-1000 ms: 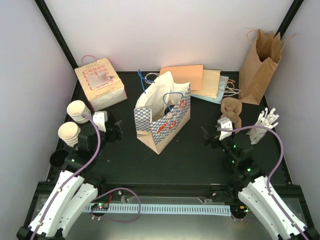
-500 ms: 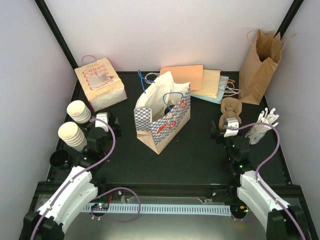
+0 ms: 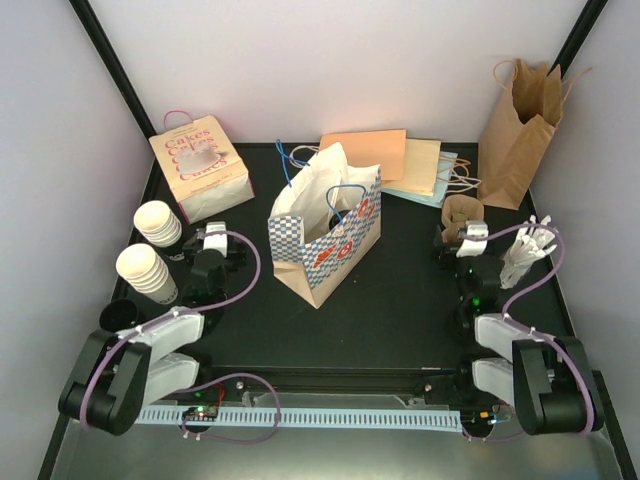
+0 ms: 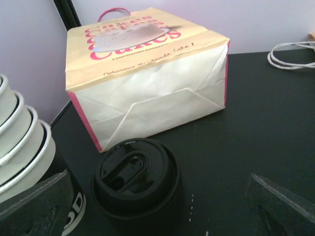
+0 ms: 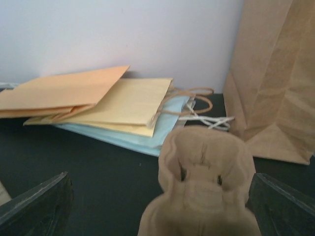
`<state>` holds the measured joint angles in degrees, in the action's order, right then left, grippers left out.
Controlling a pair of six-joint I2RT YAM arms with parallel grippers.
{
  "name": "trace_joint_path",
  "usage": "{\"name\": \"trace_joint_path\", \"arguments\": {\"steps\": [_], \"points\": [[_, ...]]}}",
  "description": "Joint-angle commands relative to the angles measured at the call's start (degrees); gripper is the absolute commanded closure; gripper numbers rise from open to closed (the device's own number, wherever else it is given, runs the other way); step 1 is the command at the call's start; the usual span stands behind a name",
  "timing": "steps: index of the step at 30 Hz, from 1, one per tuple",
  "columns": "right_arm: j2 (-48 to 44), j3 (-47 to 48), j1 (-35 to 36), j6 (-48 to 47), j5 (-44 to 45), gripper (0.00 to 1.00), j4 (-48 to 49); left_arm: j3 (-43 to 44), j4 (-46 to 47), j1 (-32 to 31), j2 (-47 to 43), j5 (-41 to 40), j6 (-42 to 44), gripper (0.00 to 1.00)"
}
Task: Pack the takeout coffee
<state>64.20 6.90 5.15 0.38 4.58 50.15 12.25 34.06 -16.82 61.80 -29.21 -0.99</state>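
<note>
Black lid: the coffee cup [image 4: 137, 184] has a black plastic sip lid, and the cup body under it looks dark too; its lower part is cut by the frame edge.
Cup place: it stands upright on the table [image 3: 400, 300], at the left side, just in front of the cream "Cakes" bag [image 4: 147, 73] and just beside the stack of white paper cups [image 4: 22, 157].
Left gripper [image 4: 157, 209]: jaws wide apart, one at each side of the cup, holding nothing.
Right gripper [image 5: 160, 209]: jaws also apart and empty, facing the brown pulp cup carrier [image 5: 202, 182].
Risk, grip: I judge the lid is only pressed on, so a high or hard squeeze could pop it off.
Risk, neighbours: the white stack is very close; a finger could push it over.
Risk, packing: the checkered bag [image 3: 330, 245] stands open in the middle but leans, so a cup lowered in could tip it.
</note>
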Motion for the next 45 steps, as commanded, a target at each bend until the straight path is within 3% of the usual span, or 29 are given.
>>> {"name": "trace_joint_path", "arguments": {"steps": [1,9,12,14,16,21,45], "points": [[2.61,4.7,-2.53,0.18,-2.97,0.0,3.23,0.62,14.98,2.87,3.73,6.57,3.97,0.02],[16.6,2.72,-7.37,1.49,-8.92,0.0,22.45,4.48,13.94,7.75,8.0,13.17,6.71,0.02],[15.22,7.69,-7.33,0.5,-9.81,0.0,9.5,2.56,20.92,8.84,11.92,14.96,7.31,0.02],[16.38,9.02,-7.17,0.11,-9.74,0.0,9.54,-0.01,28.9,9.87,15.45,15.57,6.9,0.02],[15.82,9.4,-7.1,0.25,-9.31,0.0,7.62,0.16,30.66,10.6,17.77,15.92,6.17,0.01],[15.91,9.37,-7.03,0.18,-9.15,0.0,8.04,3.97,22.31,11.97,17.42,19.13,5.21,0.01],[16.08,9.85,-6.3,-0.11,-7.68,0.0,7.27,4.71,20.93,13.61,17.48,21.87,4.33,0.01]]}}
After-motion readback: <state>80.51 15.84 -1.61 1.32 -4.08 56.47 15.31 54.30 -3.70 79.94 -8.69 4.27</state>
